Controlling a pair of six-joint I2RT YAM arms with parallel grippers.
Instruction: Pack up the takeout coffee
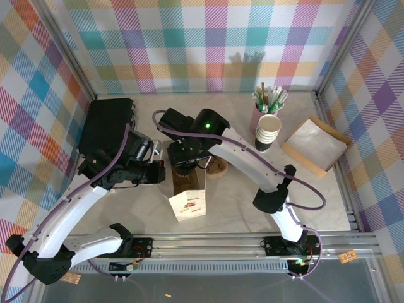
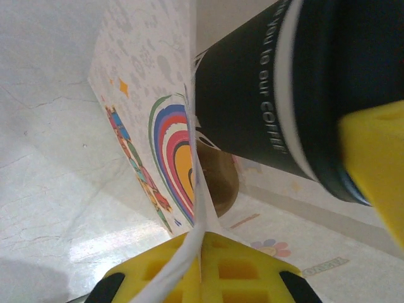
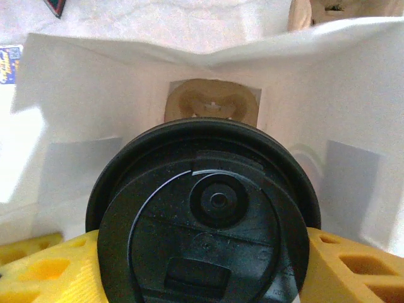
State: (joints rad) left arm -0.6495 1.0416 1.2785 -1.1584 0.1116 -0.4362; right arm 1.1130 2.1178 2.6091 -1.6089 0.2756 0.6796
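Observation:
The takeout coffee (image 2: 265,107) has a dark printed wall, a white band and a round black lid (image 3: 208,221). My right gripper (image 3: 203,255) is shut on it, with a yellow finger (image 3: 353,268) on each side of the lid. The cup hangs tilted in the open mouth of the white paper bag (image 1: 189,197), whose inside (image 3: 95,101) lies behind the lid. My left gripper (image 2: 201,252) is shut on the bag's upper edge (image 2: 192,189), pinching the paper between its yellow pads. From above, the right gripper (image 1: 187,158) stands over the bag mouth and the left gripper (image 1: 158,172) is at its left rim.
A stack of lidless cups (image 1: 267,131) and a pink cup of stirrers (image 1: 268,101) stand at the back right, next to a shallow cardboard tray (image 1: 315,145). A black box (image 1: 107,123) is at the back left. A brown round object (image 1: 218,166) lies beside the bag.

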